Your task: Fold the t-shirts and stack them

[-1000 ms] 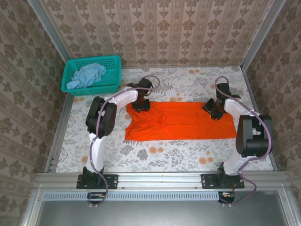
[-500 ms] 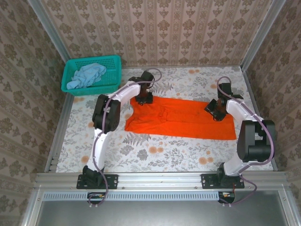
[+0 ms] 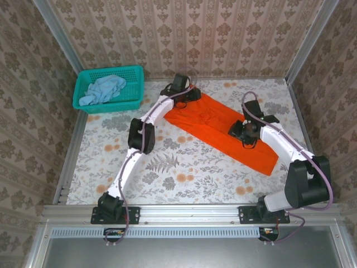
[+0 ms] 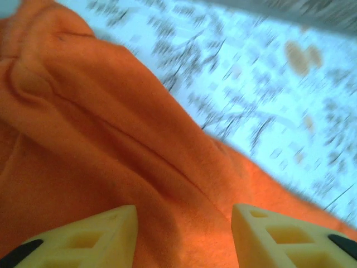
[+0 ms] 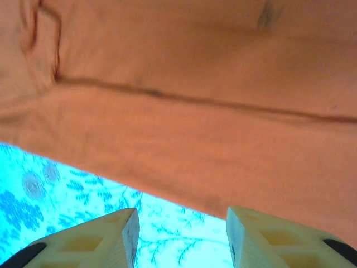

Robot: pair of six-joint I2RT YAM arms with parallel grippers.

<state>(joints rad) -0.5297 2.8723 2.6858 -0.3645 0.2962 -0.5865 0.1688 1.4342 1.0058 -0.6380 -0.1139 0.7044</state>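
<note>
The orange t-shirt lies folded into a long strip, running diagonally from the back centre of the table to the near right. My left gripper is at its far end. In the left wrist view its jaws stand open over wrinkled orange cloth. My right gripper hovers over the strip's right half. It is open, with bare tablecloth in the gap and the shirt's edge just beyond the tips. The pale blue t-shirt lies crumpled in the basket.
The teal mesh basket stands at the back left corner. The floral tablecloth is bare in front of the shirt. Patterned walls and metal rails close in the table on three sides.
The orange shirt has swung from lying straight across the table to a diagonal. The left arm reached toward the back and its jaws widened. The right gripper moved inward to the left.
</note>
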